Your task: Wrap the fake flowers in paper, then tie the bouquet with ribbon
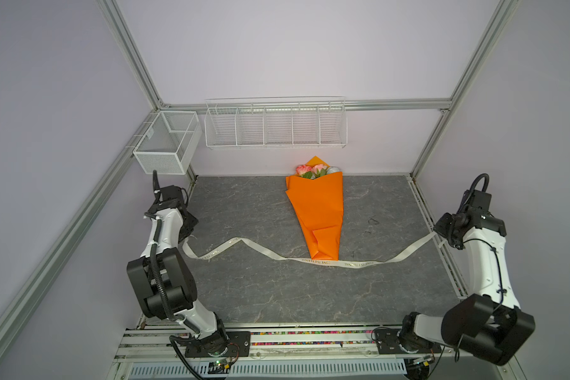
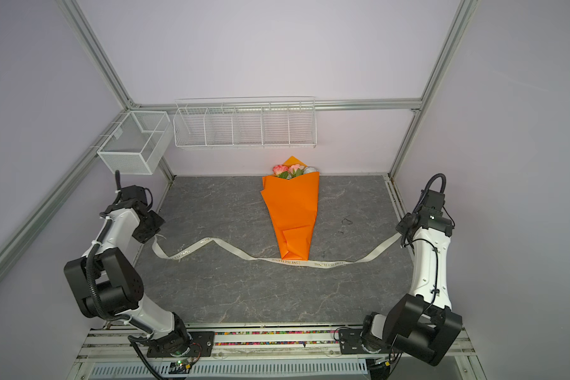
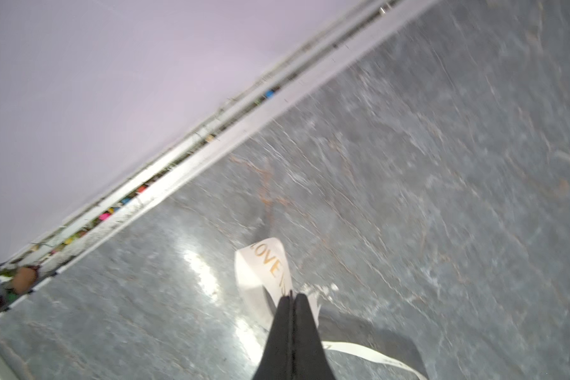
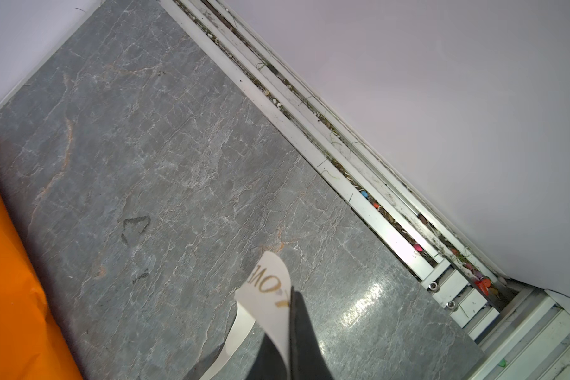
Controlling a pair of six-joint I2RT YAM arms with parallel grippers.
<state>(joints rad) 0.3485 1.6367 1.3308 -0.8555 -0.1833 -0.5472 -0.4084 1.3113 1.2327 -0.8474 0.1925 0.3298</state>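
The bouquet (image 1: 316,210) (image 2: 292,210), a long cone of orange paper, lies on the grey table with its narrow end toward the front. The fake flowers (image 1: 313,171), pink and white roses, peek out of its wide far end. A cream printed ribbon (image 1: 260,251) (image 2: 237,251) snakes across the table just in front of the cone's tip. My left gripper (image 1: 187,235) (image 3: 292,296) is shut on the ribbon's left end (image 3: 267,263). My right gripper (image 1: 436,234) (image 4: 292,291) is shut on its right end (image 4: 270,283). The orange paper (image 4: 7,279) shows in the right wrist view.
A white mesh basket (image 1: 167,141) hangs at the back left and a divided wire rack (image 1: 275,123) on the back wall. Aluminium rails (image 1: 425,210) border the table's sides and front. Both arms stand at the table's outer edges.
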